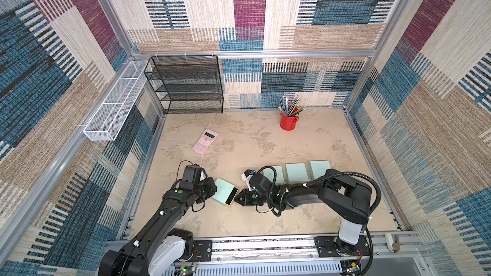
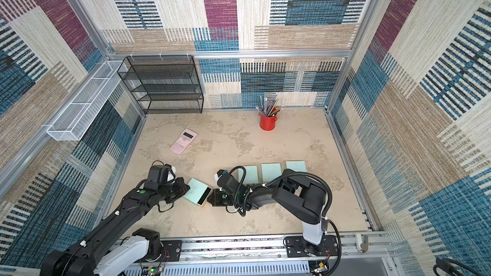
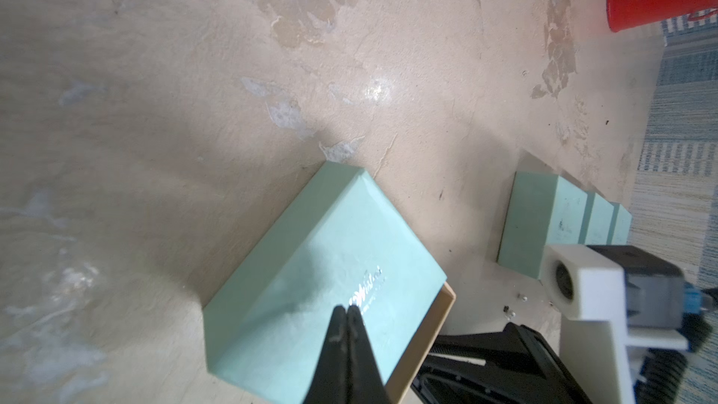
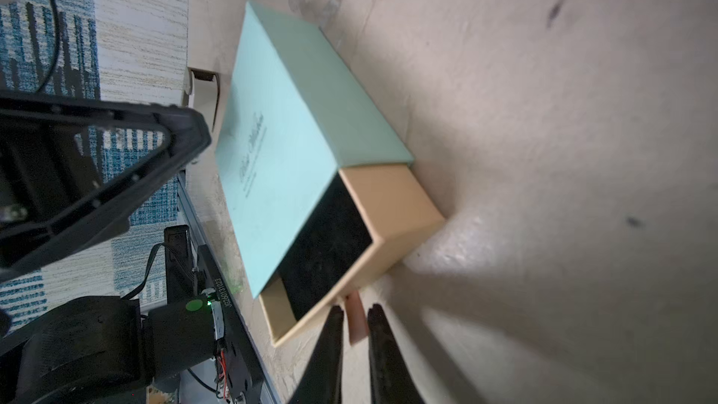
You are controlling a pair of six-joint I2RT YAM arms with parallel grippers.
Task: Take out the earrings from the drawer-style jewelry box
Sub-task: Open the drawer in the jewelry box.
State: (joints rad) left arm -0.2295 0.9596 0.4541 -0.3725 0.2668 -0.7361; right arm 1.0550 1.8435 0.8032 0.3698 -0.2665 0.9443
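1. The mint sleeve (image 4: 295, 118) of the jewelry box (image 1: 222, 191) covers most of the tan drawer (image 4: 392, 207). Only a strip of the drawer's black lining (image 4: 330, 239) shows, and the rest of the inside is hidden.
2. The earrings (image 3: 522, 297) are probably the tiny pale specks lying on the bench (image 3: 194, 110), between the jewelry box and a row of three more mint boxes (image 3: 536, 219). They are too small to be sure.
3. In both top views the right arm (image 1: 300, 197) hides part of that row.
4. The left tool (image 3: 347, 309) has its jaws fully together with nothing between them, and its tips press on the sleeve's top.
5. The right tool (image 4: 355, 309) is nearly closed, pinching the pinkish pull tab (image 4: 356, 322) at the drawer's front.
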